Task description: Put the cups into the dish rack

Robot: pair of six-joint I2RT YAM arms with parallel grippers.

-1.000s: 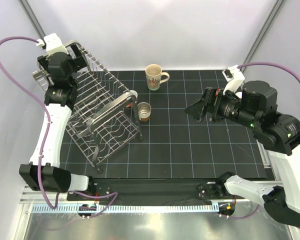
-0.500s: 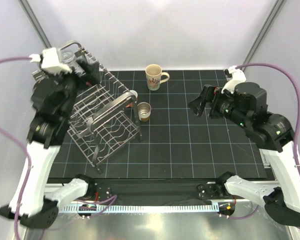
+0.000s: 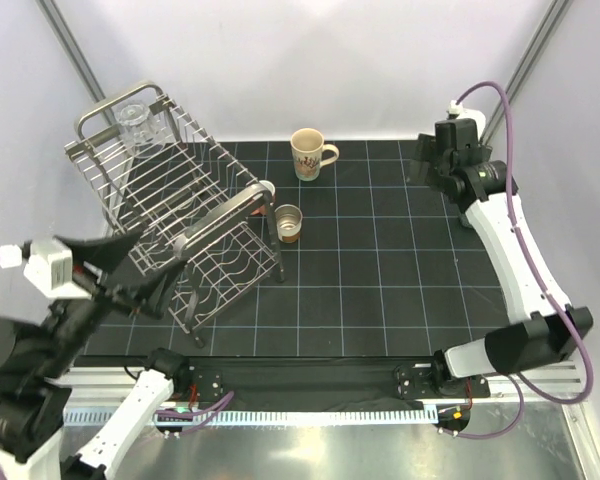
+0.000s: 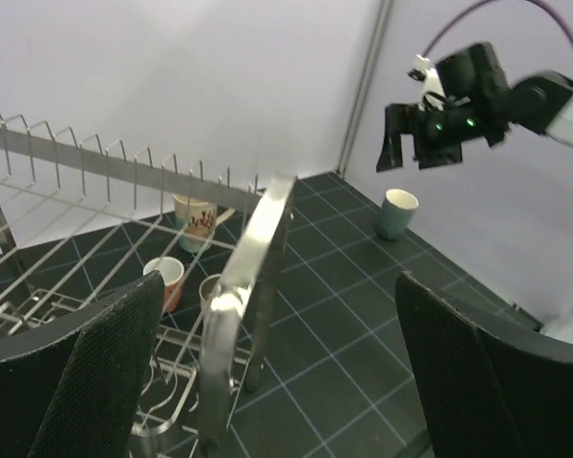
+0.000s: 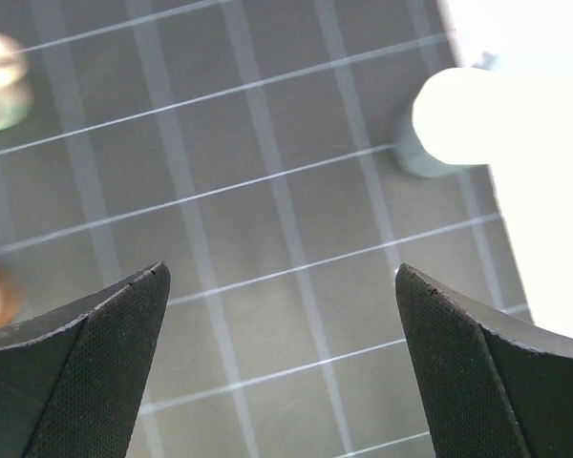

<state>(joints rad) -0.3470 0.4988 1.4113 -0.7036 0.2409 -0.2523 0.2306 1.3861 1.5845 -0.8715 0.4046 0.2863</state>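
At the lower left of the overhead view, the left gripper (image 3: 158, 256) hangs over the near-left corner of the dish rack (image 3: 223, 214) with its fingers spread wide and nothing between them. The rack is a silver wire frame that occupies the left part of the black gridded mat (image 3: 380, 280). A clear glass (image 3: 136, 122) sits inside the rack at its far-left corner. It is the only cup seen inside the rack. The salmon-pink mug (image 3: 267, 189) stands at the rack's right edge, partly hidden by the thick tubular handle. Contact with the rack cannot be determined. The small brown-based cup (image 3: 288, 224) stands upright on the mat, just beside the pink mug on its near right. The cream mug (image 3: 307, 153), with red-brown print, stands upright farther back near the mat's far edge, handle to the right and well apart from the rack. In the left wrist view, the grey-teal tumbler (image 4: 398, 212) stands upright on the mat at the far right. The right gripper (image 4: 405, 162) is above it, fingers released wide and holding nothing. The right wrist view shows the tumbler overexposed at its upper right.
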